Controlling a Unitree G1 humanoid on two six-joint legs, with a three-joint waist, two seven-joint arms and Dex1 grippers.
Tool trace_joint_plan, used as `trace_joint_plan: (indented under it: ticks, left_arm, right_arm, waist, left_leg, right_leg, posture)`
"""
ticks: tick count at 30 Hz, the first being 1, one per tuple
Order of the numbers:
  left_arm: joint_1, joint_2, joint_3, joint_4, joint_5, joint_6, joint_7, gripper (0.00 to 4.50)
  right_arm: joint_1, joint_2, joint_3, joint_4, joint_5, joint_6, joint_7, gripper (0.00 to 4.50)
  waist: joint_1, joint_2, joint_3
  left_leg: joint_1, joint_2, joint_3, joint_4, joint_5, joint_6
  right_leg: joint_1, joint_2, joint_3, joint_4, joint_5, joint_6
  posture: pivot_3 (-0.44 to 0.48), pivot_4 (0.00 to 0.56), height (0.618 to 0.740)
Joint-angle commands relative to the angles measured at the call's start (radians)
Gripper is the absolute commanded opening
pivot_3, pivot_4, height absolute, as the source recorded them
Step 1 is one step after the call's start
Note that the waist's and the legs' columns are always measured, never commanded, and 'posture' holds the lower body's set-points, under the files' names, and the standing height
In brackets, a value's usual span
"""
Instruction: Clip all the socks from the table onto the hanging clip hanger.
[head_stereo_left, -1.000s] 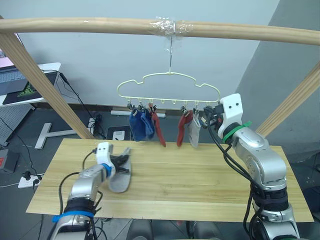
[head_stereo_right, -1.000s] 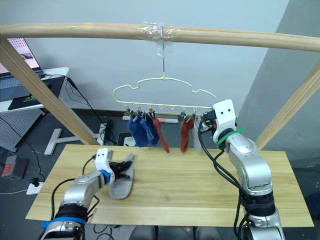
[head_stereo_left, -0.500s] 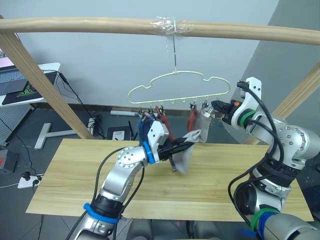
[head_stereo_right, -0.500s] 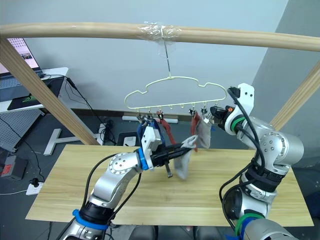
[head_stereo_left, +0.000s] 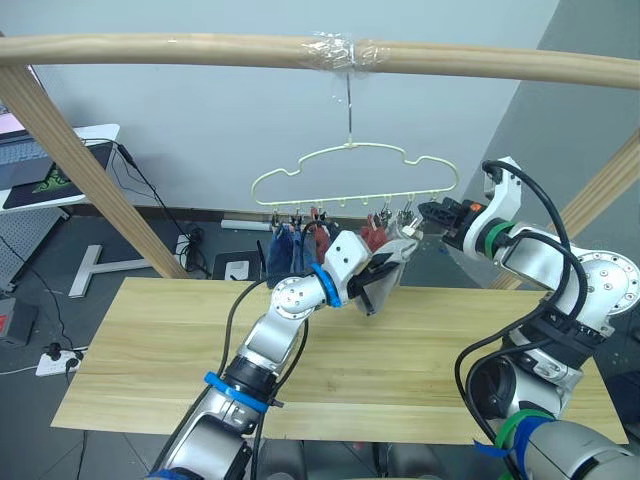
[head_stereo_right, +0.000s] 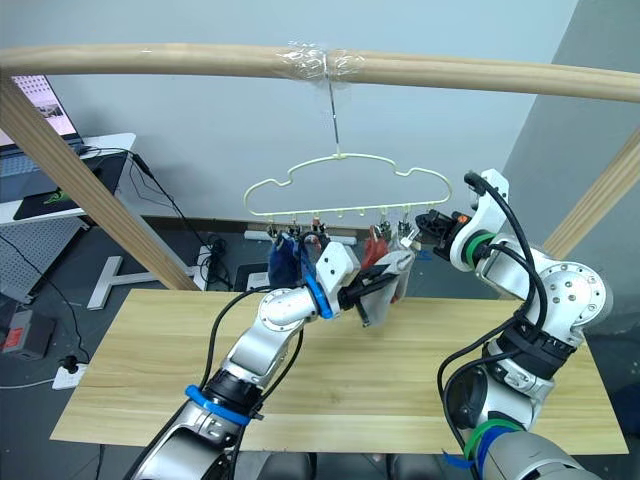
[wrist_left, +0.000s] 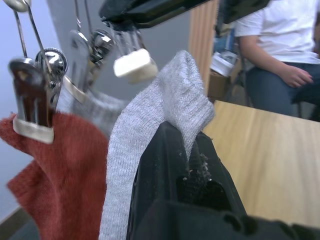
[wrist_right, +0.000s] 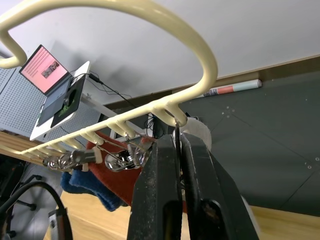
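Left claw (wrist_left: 182, 150) pinches light grey sock (head_stereo_left: 385, 283), raised above counter (head_stereo_left: 420, 360) just under end clips of clip hanger (head_stereo_left: 352, 160). Right claw (wrist_right: 176, 150) pressed together on wire of end clip at hanger's right end. Blue (head_stereo_left: 285, 255), red socks (head_stereo_left: 372, 240) hang clipped. No readable writing.

Head eyes: high, facing forward-down over the surface (head_stereo_left: 140, 370); both share the clip hanger (head_stereo_left: 352, 168).
Left wrist: close under the clips, by a grey sock (wrist_left: 150, 130).
Right wrist: close, looking slightly down past the hanger's end.
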Motion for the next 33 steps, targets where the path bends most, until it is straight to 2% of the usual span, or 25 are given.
trace_joint_plan:
  ticks: [1,10,13,18,23,24,26,29,33]
  left_arm:
    - [-0.024,-0.017,-0.002,0.006,0.02,-0.059,0.037,0.06]
    - [-0.064,-0.038,-0.005,0.047,0.034,-0.061,0.051,0.06]
    - [-0.067,-0.041,-0.005,0.05,0.032,-0.061,0.05,0.0]
    - [-0.057,-0.041,0.003,0.006,-0.004,-0.027,0.022,0.0]
    - [-0.024,-0.077,0.01,-0.103,-0.129,0.162,-0.044,0.0]
    - [-0.022,-0.103,0.019,-0.122,-0.171,0.23,-0.04,0.0]
    - [-0.022,-0.15,0.028,-0.134,-0.228,0.332,-0.029,0.0]
    - [-0.025,-0.173,0.04,-0.129,-0.267,0.415,-0.032,0.0]
    - [-0.031,-0.19,0.053,-0.071,-0.303,0.467,-0.041,1.08]
  right_arm:
    - [0.008,-0.028,-0.013,0.01,0.116,0.008,-0.088,0.0]
    - [-0.005,-0.018,-0.048,0.061,0.338,0.008,-0.292,0.0]
    - [-0.01,-0.024,-0.059,0.081,0.39,0.008,-0.334,0.74]
    - [-0.027,-0.047,-0.078,0.105,0.453,0.008,-0.372,2.49]
    - [0.012,-0.175,0.029,0.052,0.423,-0.032,-0.265,4.32]
    - [0.034,-0.207,0.069,0.017,0.4,-0.058,-0.225,4.45]
    - [0.102,-0.332,0.211,-0.087,0.302,-0.146,-0.105,4.45]
    - [0.167,-0.41,0.304,-0.143,0.215,-0.273,0.009,4.45]
    - [0.26,-0.472,0.374,-0.19,0.095,-0.434,0.117,4.5]
  waist:
    - [-0.002,0.0,0.0]
    - [-0.006,0.0,0.0]
    - [-0.009,0.0,0.0]
    - [-0.024,0.001,0.0]
    - [-0.026,0.001,0.001]
    - [-0.026,0.002,0.001]
    - [-0.024,0.002,0.001]
    - [-0.03,0.001,0.001]
    - [-0.048,0.001,0.001]
  left_leg:
    - [0.0,0.0,0.0,0.0,0.0,0.0]
    - [0.0,0.0,0.0,0.0,0.0,0.0]
    - [0.0,0.0,0.0,0.0,0.0,0.0]
    - [0.0,0.0,0.0,-0.001,0.0,0.0]
    - [0.0,0.0,0.0,0.0,0.0,0.0]
    - [0.0,0.0,0.0,0.0,0.0,0.0]
    - [-0.001,0.0,0.0,0.0,0.0,0.0]
    - [-0.001,0.0,0.0,0.0,0.0,0.0]
    - [0.0,0.0,-0.001,0.0,0.0,0.0]
  right_leg:
    - [0.0,0.0,0.0,0.0,0.0,0.0]
    - [0.0,0.0,0.0,0.0,0.0,0.0]
    - [0.0,0.0,0.0,0.0,0.0,0.0]
    - [0.0,0.0,0.0,0.0,0.0,0.0]
    - [0.0,0.0,0.0,0.0,0.0,0.0]
    - [0.0,0.0,0.0,0.0,0.0,0.0]
    - [0.0,0.0,-0.001,0.0,0.0,0.001]
    - [0.0,0.0,0.0,-0.002,-0.001,0.001]
    - [0.001,0.0,-0.001,-0.001,-0.001,0.001]
  posture:
    - [0.049,0.142,0.74]
    - [0.044,0.144,0.74]
    - [0.046,0.145,0.74]
    - [0.046,0.142,0.74]
    - [0.045,0.137,0.74]
    - [0.045,0.137,0.74]
    - [0.043,0.135,0.74]
    - [0.034,0.132,0.74]
    - [0.031,0.129,0.74]
